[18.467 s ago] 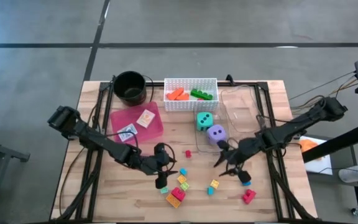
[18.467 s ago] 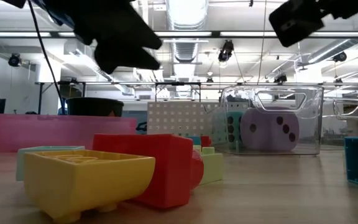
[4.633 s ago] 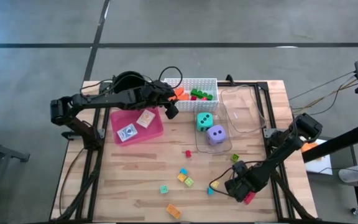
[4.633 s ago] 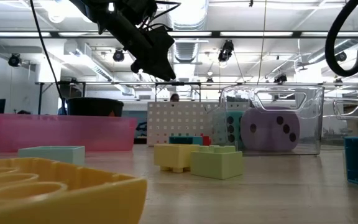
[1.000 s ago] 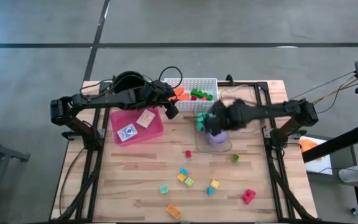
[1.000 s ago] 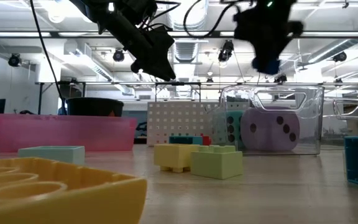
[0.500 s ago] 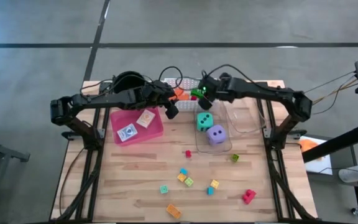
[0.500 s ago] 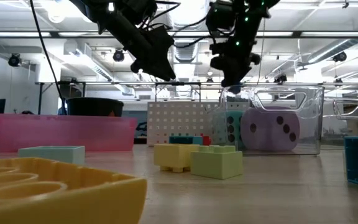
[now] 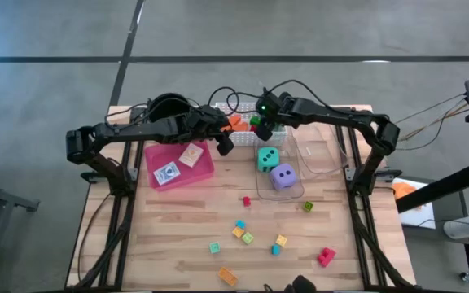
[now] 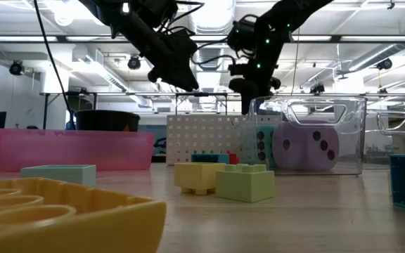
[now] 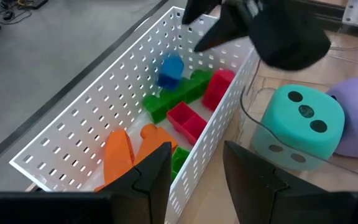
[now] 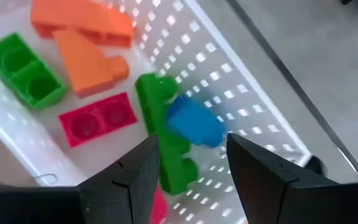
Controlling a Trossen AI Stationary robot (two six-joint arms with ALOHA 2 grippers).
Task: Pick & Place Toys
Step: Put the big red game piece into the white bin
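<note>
The white perforated basket (image 9: 243,138) at the table's far edge holds orange, green and red blocks. A blue block (image 12: 194,121) sits over the green block (image 12: 166,143) inside it, just beyond my right gripper's fingertips and apart from them; it also shows in the left wrist view (image 11: 171,70). My right gripper (image 9: 260,124) hangs open over the basket's middle. My left gripper (image 9: 225,145) hangs open and empty above the basket's left end. The teal die (image 9: 268,158) and the purple die (image 9: 282,175) stand in a clear tray. Two cards (image 9: 190,154) lie in the pink tray (image 9: 206,171).
A black bowl (image 9: 169,110) stands at the far left and a clear container (image 9: 316,150) right of the basket. Several loose small blocks (image 9: 241,233) lie across the near half of the table, with a red one (image 9: 326,257) and an orange one (image 9: 227,277) near the front edge.
My right gripper has swung from above the dice toward the far edge, to over the basket, carrying the blue block. It has let go of it, and the block now sits in the basket over the green block.
</note>
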